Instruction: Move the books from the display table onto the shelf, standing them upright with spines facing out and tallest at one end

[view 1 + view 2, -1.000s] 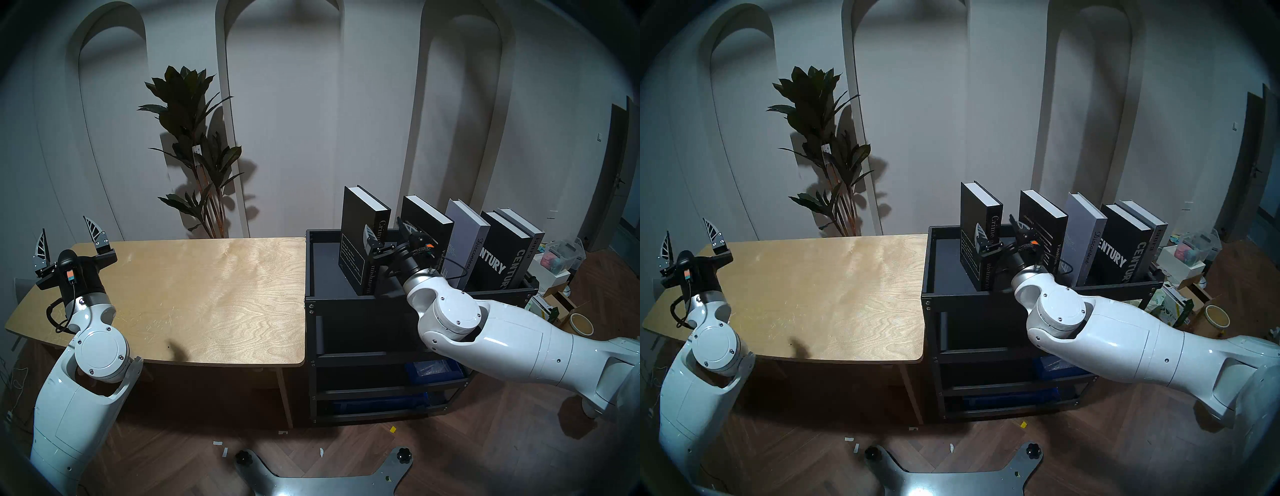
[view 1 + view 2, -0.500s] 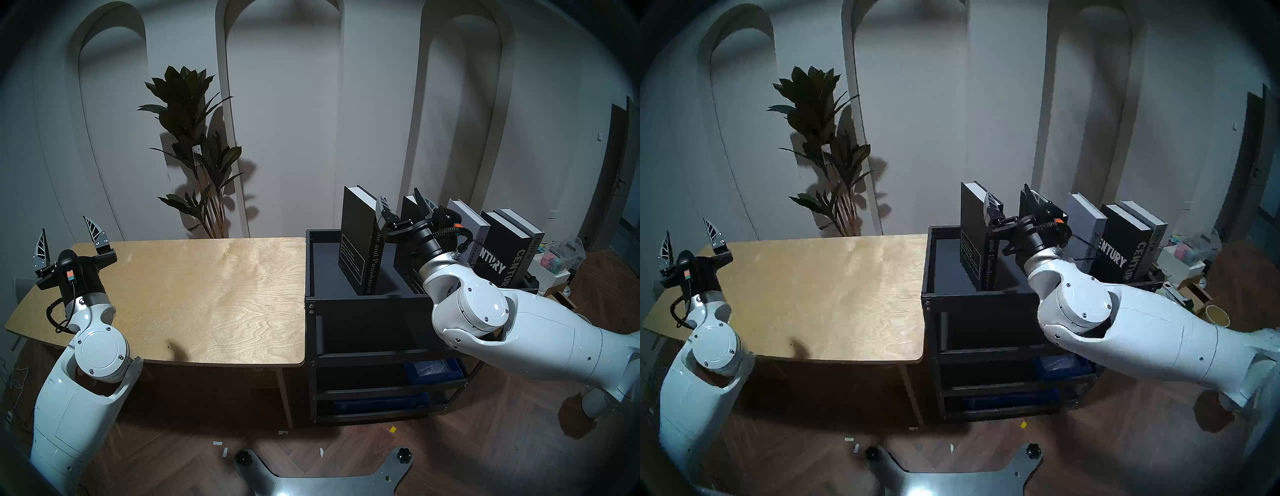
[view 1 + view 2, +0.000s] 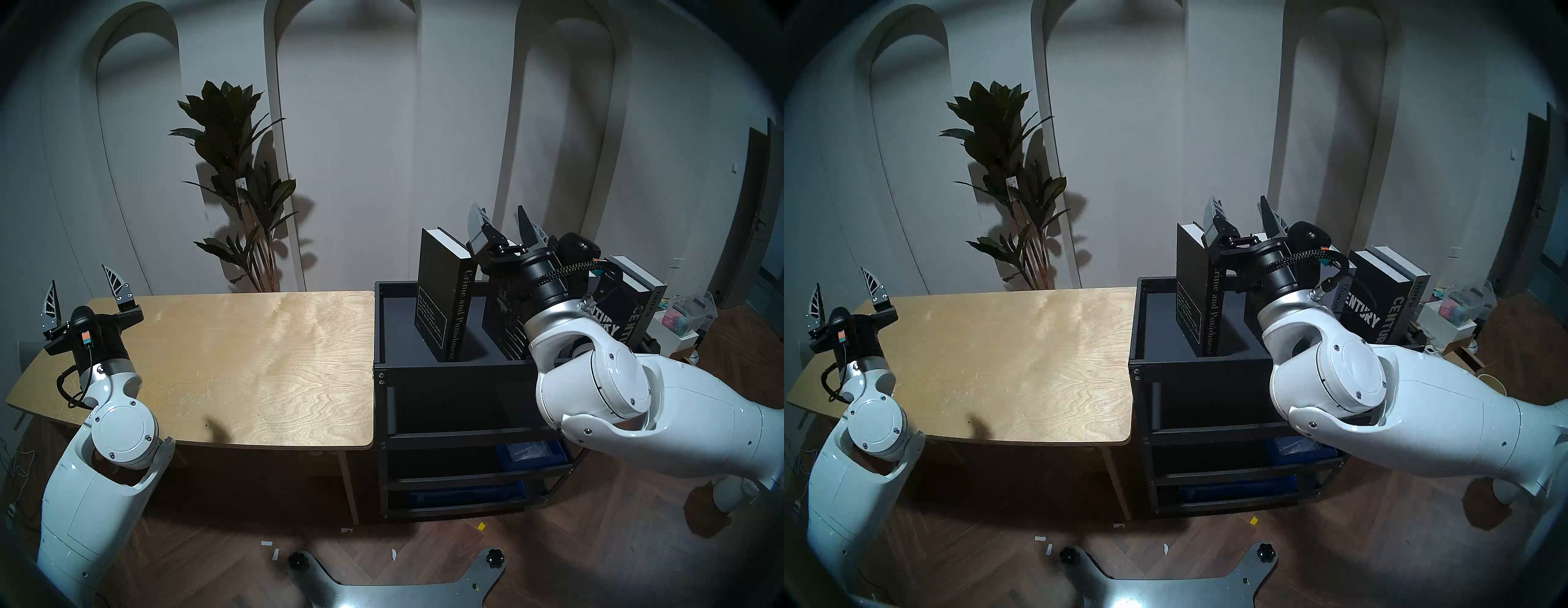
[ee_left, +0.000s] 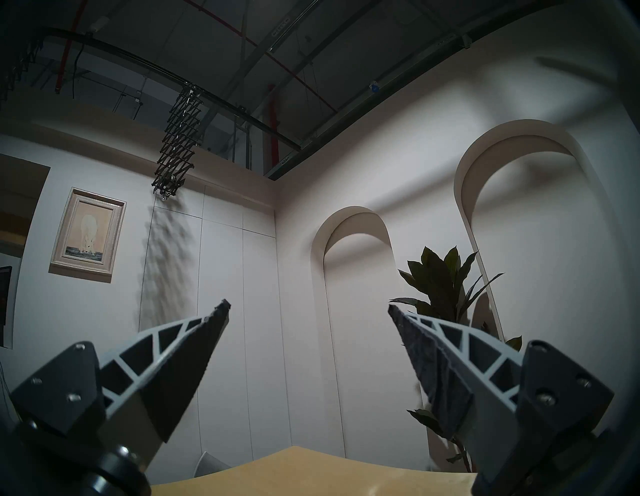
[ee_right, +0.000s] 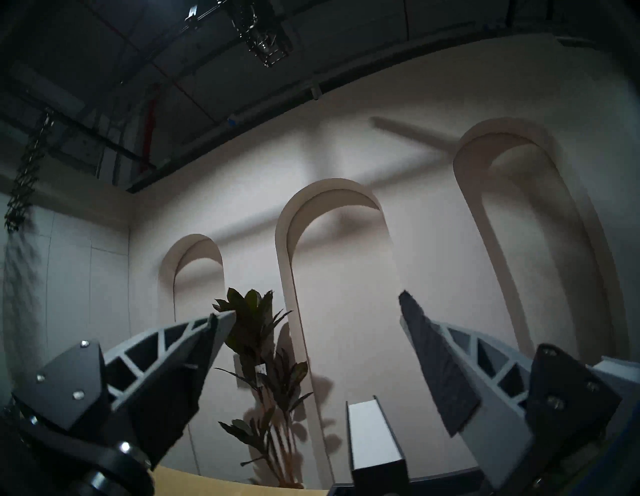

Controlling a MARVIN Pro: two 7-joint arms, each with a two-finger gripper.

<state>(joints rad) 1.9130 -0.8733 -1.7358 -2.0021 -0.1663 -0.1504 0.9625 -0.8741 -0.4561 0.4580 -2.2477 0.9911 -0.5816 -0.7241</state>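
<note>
Black hardcover books stand upright on the rimmed top tray of your black metal cart, spines facing you. The leftmost black book reads "Crime and Punishment" in pale serif letters and stands apart from the others, with bare tray to its left. Further right, a black book shows "CENTURY" in bold white capitals, and the thin grey spine beside it reads "ianra". Your right gripper hangs above the book tops, jaws spread wide, gripping nothing. The light plywood table with rounded corners sits flush against the cart's left edge. Your left gripper hovers over its far left corner, jaws wide apart, empty.
</note>
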